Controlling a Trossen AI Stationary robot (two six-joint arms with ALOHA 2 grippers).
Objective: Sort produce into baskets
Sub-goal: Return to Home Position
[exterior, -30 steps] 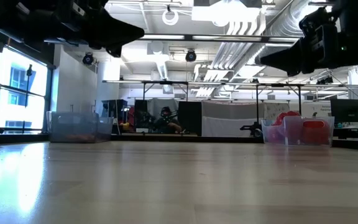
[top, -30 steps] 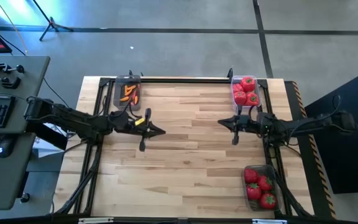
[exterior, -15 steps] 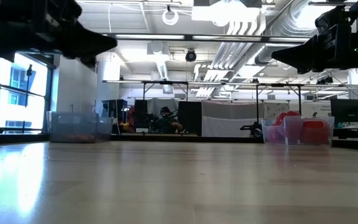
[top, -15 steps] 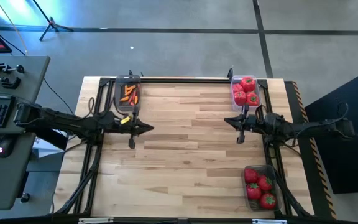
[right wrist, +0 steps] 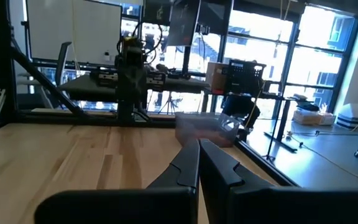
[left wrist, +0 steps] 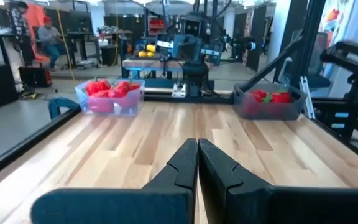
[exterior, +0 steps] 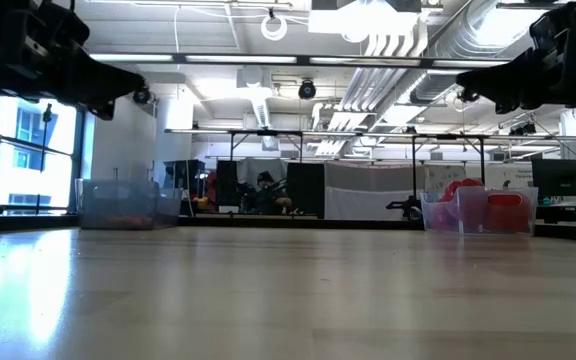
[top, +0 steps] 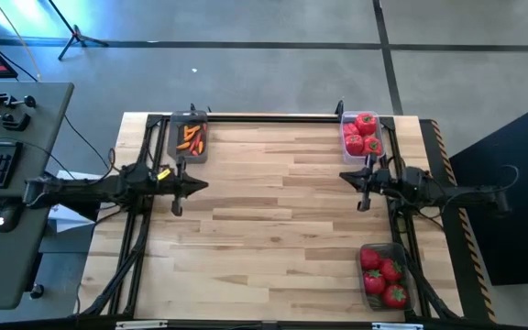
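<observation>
High view: we record carrots (top: 191, 137) in the far-left basket (top: 176, 151), red bell peppers in the far-right basket (top: 379, 151) and tomatoes in the near-right basket (top: 401, 249); no piece lies outside. The left gripper (top: 200, 186) hangs near the far-left basket, the right gripper (top: 346, 177) near the far-right basket; we judge a low or wide swing could clip either. Low view: both arms sit well above the table (exterior: 288, 300). Wrist views: each gripper's fingers are pressed together, holding nothing.

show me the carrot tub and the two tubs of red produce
carrot tub (exterior: 118, 200), low view, on its front wall
far red tub (left wrist: 112, 107), left wrist view, on its front wall
near red tub (left wrist: 271, 112), left wrist view, on its front wall
</observation>
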